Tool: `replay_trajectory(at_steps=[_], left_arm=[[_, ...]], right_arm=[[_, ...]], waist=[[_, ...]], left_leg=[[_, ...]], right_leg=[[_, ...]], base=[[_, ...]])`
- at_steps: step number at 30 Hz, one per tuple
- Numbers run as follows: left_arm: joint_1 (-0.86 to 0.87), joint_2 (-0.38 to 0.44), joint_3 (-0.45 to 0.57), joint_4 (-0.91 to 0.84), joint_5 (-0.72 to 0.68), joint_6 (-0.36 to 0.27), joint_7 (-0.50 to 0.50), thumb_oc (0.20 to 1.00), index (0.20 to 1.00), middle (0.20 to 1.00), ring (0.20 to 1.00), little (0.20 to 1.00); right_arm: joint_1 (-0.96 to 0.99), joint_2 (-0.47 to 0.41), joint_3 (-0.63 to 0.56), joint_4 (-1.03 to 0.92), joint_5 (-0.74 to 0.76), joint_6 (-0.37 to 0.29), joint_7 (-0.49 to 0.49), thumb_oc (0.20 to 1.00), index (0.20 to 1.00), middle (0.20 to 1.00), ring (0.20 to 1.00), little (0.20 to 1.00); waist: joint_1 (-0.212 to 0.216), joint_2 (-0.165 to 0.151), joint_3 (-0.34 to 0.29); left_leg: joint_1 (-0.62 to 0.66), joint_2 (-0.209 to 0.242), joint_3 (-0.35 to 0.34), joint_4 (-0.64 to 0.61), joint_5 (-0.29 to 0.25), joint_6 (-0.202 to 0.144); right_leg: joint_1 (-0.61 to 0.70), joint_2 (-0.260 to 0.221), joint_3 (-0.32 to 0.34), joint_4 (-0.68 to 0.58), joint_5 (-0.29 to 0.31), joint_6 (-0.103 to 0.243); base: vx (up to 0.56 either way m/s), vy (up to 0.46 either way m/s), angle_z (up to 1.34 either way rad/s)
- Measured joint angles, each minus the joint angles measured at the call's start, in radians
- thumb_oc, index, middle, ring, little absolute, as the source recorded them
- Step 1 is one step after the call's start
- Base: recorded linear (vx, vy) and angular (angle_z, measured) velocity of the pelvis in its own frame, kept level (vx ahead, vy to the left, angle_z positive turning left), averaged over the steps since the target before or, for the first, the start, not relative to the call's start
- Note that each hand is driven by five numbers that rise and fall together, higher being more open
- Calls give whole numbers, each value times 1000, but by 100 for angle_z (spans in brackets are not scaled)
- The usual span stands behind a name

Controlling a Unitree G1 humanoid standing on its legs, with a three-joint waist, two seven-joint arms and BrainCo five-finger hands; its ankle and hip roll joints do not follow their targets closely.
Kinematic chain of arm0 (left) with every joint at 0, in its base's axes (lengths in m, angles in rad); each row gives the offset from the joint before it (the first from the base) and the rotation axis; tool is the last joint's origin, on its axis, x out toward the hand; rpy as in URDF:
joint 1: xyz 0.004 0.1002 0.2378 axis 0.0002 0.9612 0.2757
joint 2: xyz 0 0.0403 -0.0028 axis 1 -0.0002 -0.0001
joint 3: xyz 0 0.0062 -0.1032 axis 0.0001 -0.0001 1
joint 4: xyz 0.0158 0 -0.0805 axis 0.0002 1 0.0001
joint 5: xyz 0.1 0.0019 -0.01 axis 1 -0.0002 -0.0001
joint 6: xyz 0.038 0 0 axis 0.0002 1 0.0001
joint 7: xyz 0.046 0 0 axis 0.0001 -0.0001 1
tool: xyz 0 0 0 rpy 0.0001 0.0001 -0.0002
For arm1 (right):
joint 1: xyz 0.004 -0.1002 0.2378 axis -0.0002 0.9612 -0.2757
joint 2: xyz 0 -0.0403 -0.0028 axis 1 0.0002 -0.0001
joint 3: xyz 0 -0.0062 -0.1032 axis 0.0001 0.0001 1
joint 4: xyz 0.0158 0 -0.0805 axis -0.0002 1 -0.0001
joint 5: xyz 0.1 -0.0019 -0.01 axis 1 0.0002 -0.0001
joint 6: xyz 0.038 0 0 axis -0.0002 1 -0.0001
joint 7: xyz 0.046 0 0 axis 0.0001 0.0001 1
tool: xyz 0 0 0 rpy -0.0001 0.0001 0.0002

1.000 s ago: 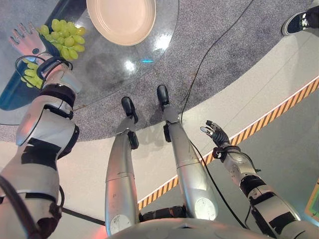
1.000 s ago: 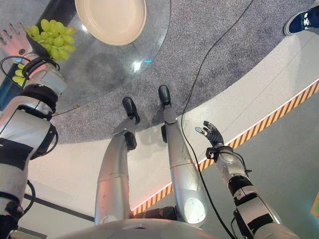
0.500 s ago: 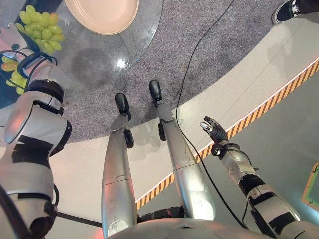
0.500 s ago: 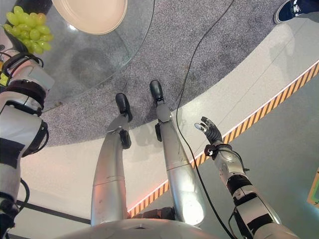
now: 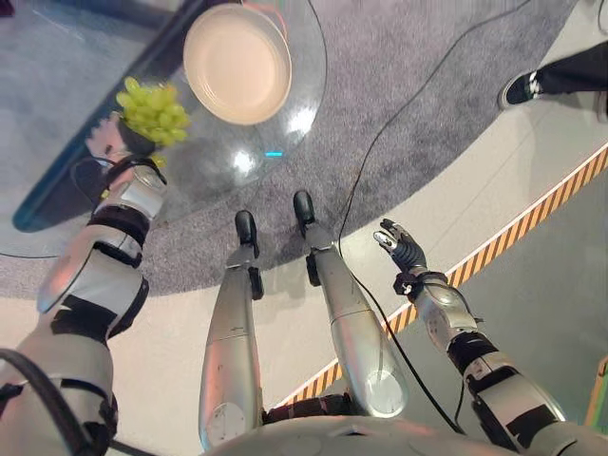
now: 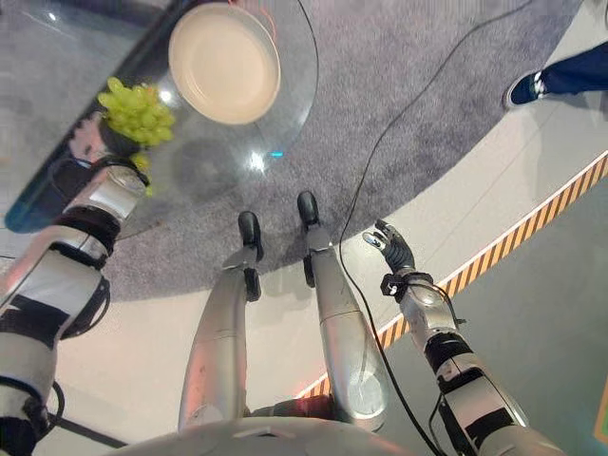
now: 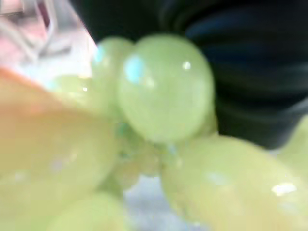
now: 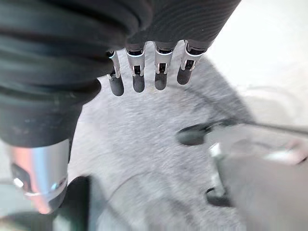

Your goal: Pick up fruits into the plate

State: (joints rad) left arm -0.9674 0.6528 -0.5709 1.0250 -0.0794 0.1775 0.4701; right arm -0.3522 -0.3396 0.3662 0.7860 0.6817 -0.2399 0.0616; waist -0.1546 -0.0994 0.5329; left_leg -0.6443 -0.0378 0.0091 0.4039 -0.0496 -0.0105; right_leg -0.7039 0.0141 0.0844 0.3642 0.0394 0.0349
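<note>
We found the plate [image 5: 237, 64] on the glass tabletop [image 5: 204, 166] empty. The left robot hand [image 5: 119, 144] grasped the grape bunch [image 5: 152, 106] just beside it, unplaced. The right robot hand [image 5: 401, 249] hung slack-fingered, holding nothing.

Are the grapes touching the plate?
Apart. The left eye view shows the grapes beside the plate, with bare glass between them.

Grapes [image 5: 153, 108] at left hand [image 5: 116, 144], left of plate [image 5: 237, 63] on glass table [image 5: 57, 180]; right hand [image 5: 403, 249] over floor.
</note>
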Motion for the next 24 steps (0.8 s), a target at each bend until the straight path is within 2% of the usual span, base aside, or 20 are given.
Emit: replay_trajectory(at_steps=[3,5,7,8,9,12,17,21,24], left_arm=[[58,2,32,-94,-8,-37,-57,200,200,200,200,200],[118,5,72,-163,-39,-73,-108,200,200,200,200,200],[175,11,112,-212,-65,-81,-147,200,200,200,200,200],[175,11,112,-212,-65,-81,-147,200,200,200,200,200],[226,19,140,-245,-89,-102,-173,200,200,200,200,200],[315,35,203,-308,-98,-118,-222,200,200,200,200,200],[423,64,280,-438,-138,-142,-303,200,200,200,200,200],[477,70,307,-539,-161,-163,-393,200,200,200,200,200],[527,68,332,-685,-221,-159,-560,200,200,200,200,200]], right_arm=[[16,6,-9,-27,-18,16,-8,1000,1000,1000,1000,1000],[41,7,-39,-41,-33,24,-8,1000,1000,1000,1000,1000],[59,6,-64,-51,-37,35,-9,1000,1000,1000,1000,1000],[59,6,-64,-51,-37,35,-9,1000,1000,1000,1000,1000],[86,7,-92,-63,-39,36,-9,1000,1000,1000,1000,1000],[123,6,-121,-85,-44,45,-10,1000,1000,1000,1000,1000],[190,-3,-173,-176,-63,57,-8,1000,1000,1000,1000,1000],[223,-8,-214,-225,-63,62,37,1000,1000,1000,1000,1000],[253,-21,-245,-301,-64,96,129,1000,1000,1000,1000,1000]], waist=[[16,4,2],[25,18,8],[33,35,10],[33,35,10],[39,56,11],[45,87,9],[53,121,-5],[59,139,-33],[69,146,-66]], left_leg=[[101,-5,-10,-39,5,1],[194,-12,-19,-87,21,-1],[272,-18,-26,-140,33,-5],[272,-18,-26,-140,33,-5],[327,-20,-31,-185,43,-8],[401,-19,-36,-247,68,-12],[511,-7,-42,-344,96,-18],[584,5,-50,-391,106,-15],[682,17,-63,-432,107,-21]], right_leg=[[99,-11,-15,-21,-11,-2],[190,-21,-29,-53,-14,-4],[260,-30,-38,-79,-14,-4],[260,-30,-38,-79,-14,-4],[308,-36,-44,-102,-15,-4],[369,-40,-54,-128,-13,-6],[467,-34,-70,-196,-9,-12],[548,-25,-86,-249,-4,-18],[666,-16,-100,-317,-2,-20]], base=[[76,-7,19],[76,26,24],[86,24,16],[122,2,12],[109,-6,8],[109,-9,13],[95,-31,9],[128,-69,7],[227,-111,13]])
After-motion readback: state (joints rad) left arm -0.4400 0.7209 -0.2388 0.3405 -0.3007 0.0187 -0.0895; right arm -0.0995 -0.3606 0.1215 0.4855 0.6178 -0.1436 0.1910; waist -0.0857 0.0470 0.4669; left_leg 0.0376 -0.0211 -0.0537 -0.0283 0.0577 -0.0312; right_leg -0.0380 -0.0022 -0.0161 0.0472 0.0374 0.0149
